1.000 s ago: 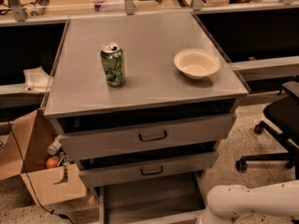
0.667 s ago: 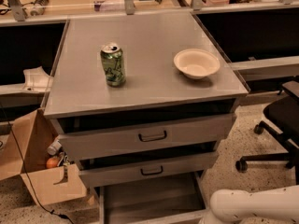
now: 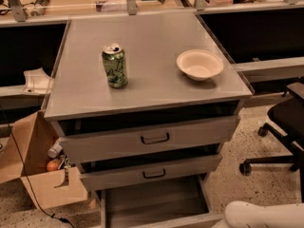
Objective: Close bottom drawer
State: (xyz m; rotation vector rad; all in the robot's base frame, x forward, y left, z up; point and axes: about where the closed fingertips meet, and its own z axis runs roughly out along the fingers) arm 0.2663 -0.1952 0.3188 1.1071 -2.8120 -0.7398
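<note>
Since a second ago our white arm (image 3: pixel 266 216) has sunk lower and rightward, so only a rounded segment shows at the bottom right corner. Our gripper lies beyond the bottom edge, and we cannot tell its state. Just left of the arm, the bottom drawer (image 3: pixel 153 202) stands pulled out, tray exposed.

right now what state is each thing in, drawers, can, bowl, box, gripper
bottom drawer: pulled far out, tray bare, not yet closed
middle drawer: ajar, dark gap above its front
top drawer: ajar, dark gap above its front
green can: upright on the cabinet top
bowl: upright, empty
cardboard box: open, things inside
gripper: out of view; only the white arm shows at lower right
</note>
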